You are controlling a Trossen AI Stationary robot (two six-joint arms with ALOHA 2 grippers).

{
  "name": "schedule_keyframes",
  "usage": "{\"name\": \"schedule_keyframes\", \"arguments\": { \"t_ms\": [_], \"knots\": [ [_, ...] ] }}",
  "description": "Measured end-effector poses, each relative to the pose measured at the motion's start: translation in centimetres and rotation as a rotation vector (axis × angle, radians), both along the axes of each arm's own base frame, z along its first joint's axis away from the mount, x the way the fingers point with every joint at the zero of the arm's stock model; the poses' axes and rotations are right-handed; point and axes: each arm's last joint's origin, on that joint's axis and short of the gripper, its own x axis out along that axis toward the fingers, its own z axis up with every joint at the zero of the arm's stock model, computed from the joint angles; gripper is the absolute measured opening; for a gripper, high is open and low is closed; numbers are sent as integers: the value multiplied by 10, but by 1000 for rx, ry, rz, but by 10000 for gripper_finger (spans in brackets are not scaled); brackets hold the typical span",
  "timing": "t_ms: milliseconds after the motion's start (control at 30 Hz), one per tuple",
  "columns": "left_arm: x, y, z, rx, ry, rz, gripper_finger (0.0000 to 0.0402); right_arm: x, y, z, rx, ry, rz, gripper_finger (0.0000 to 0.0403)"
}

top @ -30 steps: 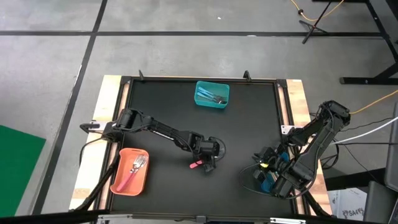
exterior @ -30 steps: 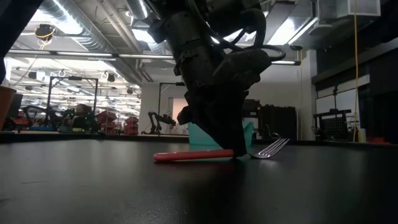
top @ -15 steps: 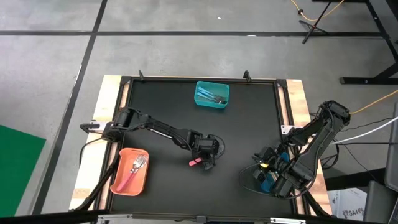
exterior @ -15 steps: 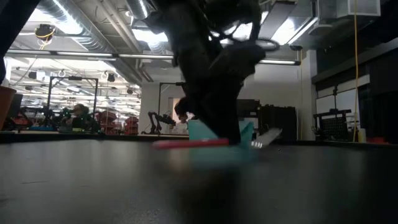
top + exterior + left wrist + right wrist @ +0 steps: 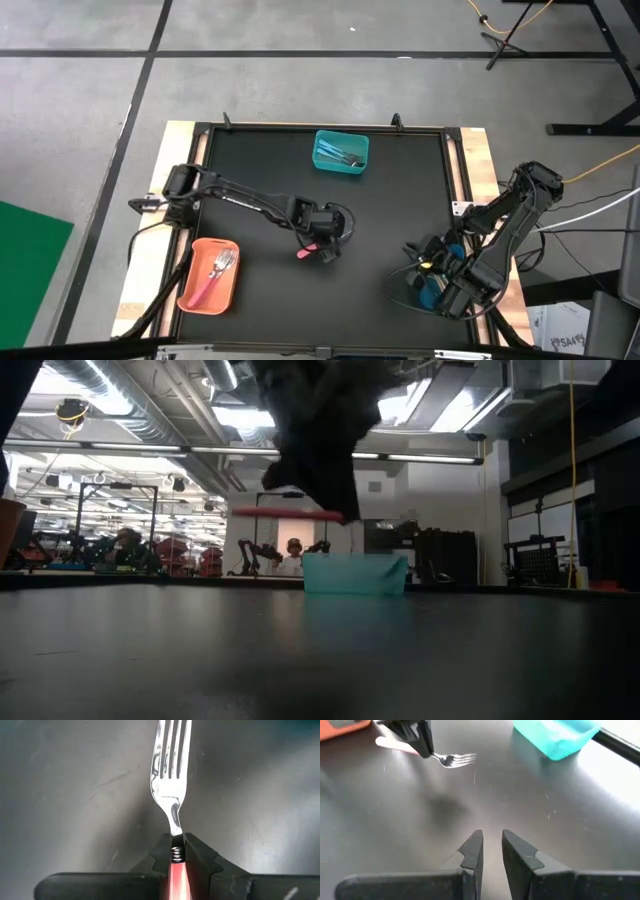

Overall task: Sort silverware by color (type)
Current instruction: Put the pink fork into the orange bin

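Note:
My left gripper (image 5: pixel 322 238) hangs over the middle of the table, shut on a pink-handled fork (image 5: pixel 170 770) with a metal head. The low view shows that fork (image 5: pixel 285 513) level in the air, above the table top. A teal bin (image 5: pixel 341 152) at the far edge holds light-blue utensils. An orange bin (image 5: pixel 209 275) at the near left holds a pink-handled fork (image 5: pixel 212 272). My right gripper (image 5: pixel 492 842) waits near the table's near right corner, open by a narrow gap, touching nothing. My left gripper pinches the fork between its two fingers at the top of the pink handle (image 5: pixel 176 862), just behind the metal neck. The fingers come from above, pointing down, and lie across the fork. It is lifted clear and about level, tines (image 5: pixel 465 757) sticking out past the fingers.
The black table top (image 5: pixel 260 180) lies bare between the two bins. Wooden rails (image 5: pixel 472 160) border it on the left and right. Cables (image 5: pixel 420 285) sit by my right arm at the near right corner.
My left gripper has risen and moved toward the table's left and slightly toward the far edge, staying shut. The pink fork, which lay on the table a second ago, is now lifted clear and stays about level.

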Motion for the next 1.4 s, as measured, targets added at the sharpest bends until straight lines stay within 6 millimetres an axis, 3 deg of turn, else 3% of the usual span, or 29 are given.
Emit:
{"name": "schedule_keyframes", "arguments": {
  "t_ms": [367, 500, 967, 1400],
  "knots": [
    [-28, 3, 55, -36, -77, 47, 1, 1, -2, 1, -78, -27, 33, 62],
    [-29, 2, 55, -17, -67, 45, 7, 3, -3, 2, -109, -13, 50, 62],
    [-16, -3, 4, 165, 90, -337, 15, 21, -21, 0, -128, 95, 25, 62],
    [-3, -2, -48, 332, 230, -742, 121, 27, -26, 0, -118, 131, 21, 62]
  ]
}}
